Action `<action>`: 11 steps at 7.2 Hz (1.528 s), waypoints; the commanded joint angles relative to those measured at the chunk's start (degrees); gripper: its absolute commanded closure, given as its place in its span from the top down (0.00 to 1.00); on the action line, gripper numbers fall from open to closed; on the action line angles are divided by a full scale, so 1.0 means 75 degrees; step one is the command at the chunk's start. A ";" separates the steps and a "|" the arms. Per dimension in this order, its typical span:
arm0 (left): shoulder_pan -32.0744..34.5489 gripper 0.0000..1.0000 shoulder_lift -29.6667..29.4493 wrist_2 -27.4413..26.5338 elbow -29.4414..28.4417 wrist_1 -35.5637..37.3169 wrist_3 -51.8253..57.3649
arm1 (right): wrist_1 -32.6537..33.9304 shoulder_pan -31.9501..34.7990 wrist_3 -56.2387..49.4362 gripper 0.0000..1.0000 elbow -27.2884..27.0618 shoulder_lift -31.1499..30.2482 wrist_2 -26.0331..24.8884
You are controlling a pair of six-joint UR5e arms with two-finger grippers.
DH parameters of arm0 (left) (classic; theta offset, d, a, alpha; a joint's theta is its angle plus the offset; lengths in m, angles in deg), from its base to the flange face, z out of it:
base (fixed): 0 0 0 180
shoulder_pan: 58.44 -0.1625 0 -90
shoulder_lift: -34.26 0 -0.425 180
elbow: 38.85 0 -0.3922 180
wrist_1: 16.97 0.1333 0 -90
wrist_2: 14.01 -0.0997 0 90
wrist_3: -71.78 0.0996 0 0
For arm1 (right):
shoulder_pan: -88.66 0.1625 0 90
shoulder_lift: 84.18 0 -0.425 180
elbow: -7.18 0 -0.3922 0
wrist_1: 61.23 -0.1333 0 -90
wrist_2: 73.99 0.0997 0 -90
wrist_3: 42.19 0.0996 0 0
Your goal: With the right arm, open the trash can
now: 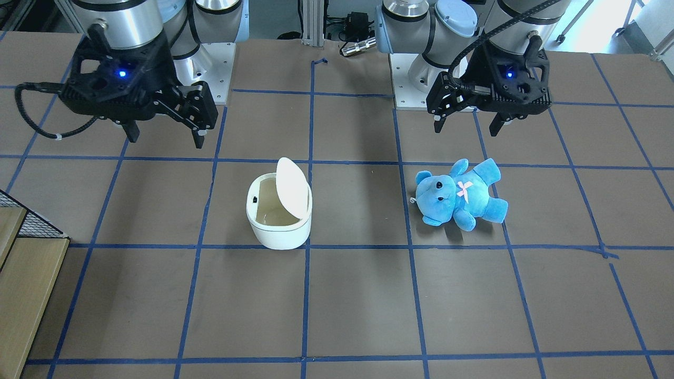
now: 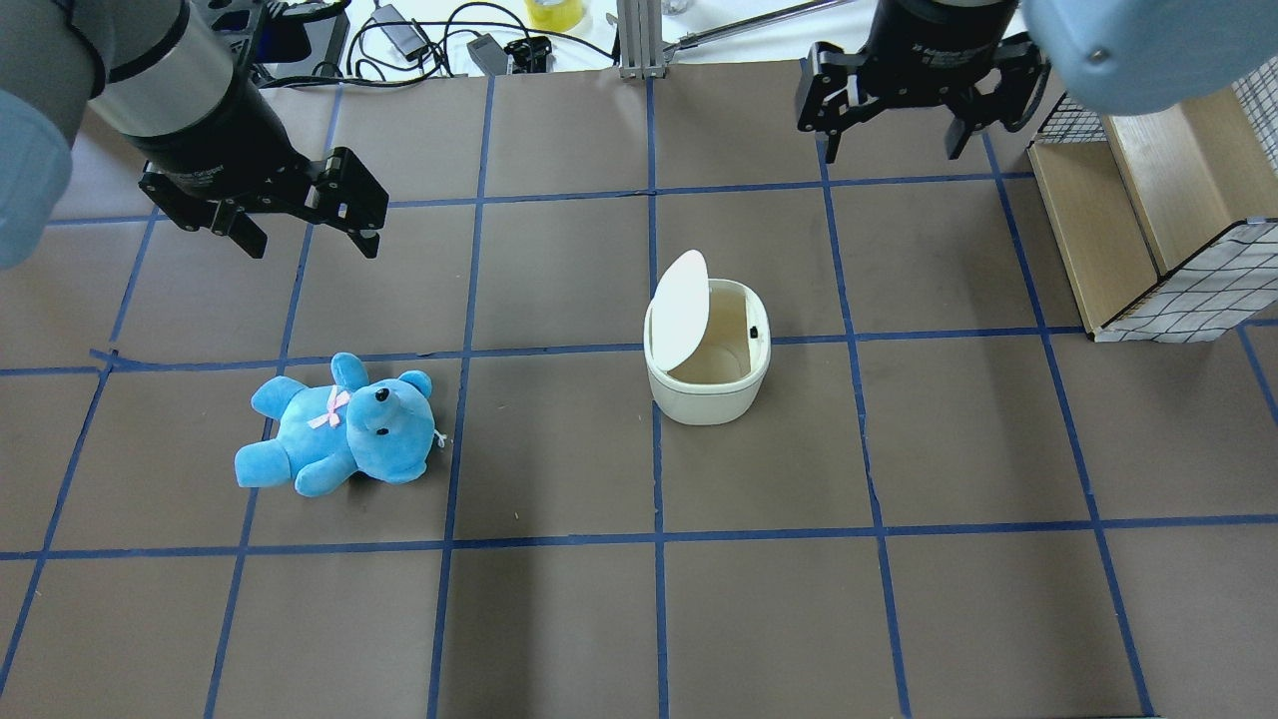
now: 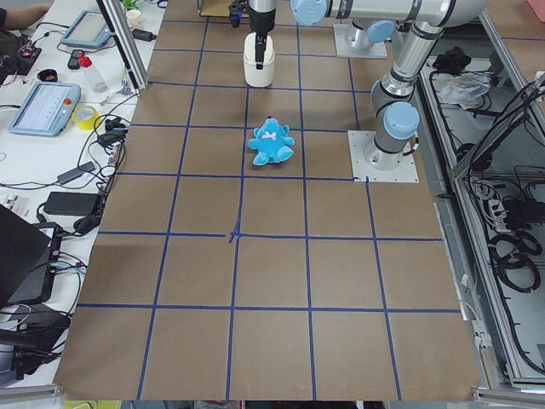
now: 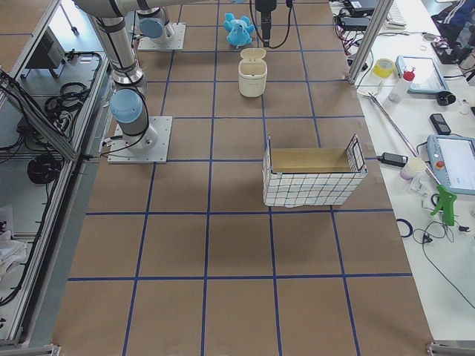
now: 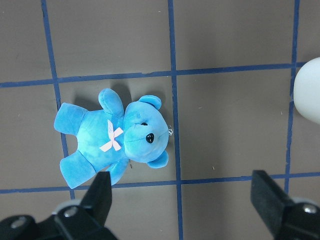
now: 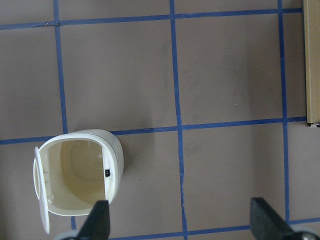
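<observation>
The white trash can [image 1: 279,221] stands near the middle of the table with its flip lid [image 1: 292,184] raised upright and the beige inside showing. It also shows in the overhead view [image 2: 707,384] and in the right wrist view [image 6: 75,180]. My right gripper [image 1: 165,138] is open and empty, raised above the table behind the can and apart from it; it also shows in the overhead view [image 2: 884,135]. My left gripper [image 1: 466,128] is open and empty above a blue teddy bear [image 1: 458,195].
The teddy [image 2: 334,424] lies on its back on the robot's left side. A wire-sided wooden basket [image 2: 1148,220] stands at the right edge of the table. Blue tape lines grid the brown table surface. Cables and tools lie beyond the far edge.
</observation>
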 commanded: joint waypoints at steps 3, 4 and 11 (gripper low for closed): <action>0.0000 1.00 0.0000 -0.0001 0.0000 0.0000 0.0000 | -0.0549 -0.0261 -0.0155 1.00 0.0229 -0.0035 0.0105; 0.0000 1.00 0.0000 0.0011 0.0000 0.0000 0.0000 | -0.0551 -0.0261 -0.0155 1.00 0.0253 -0.0035 0.0128; 0.0000 1.00 0.0000 0.0011 0.0000 0.0000 0.0000 | -0.0330 -0.0190 -0.0213 1.00 0.0160 -0.0035 0.0879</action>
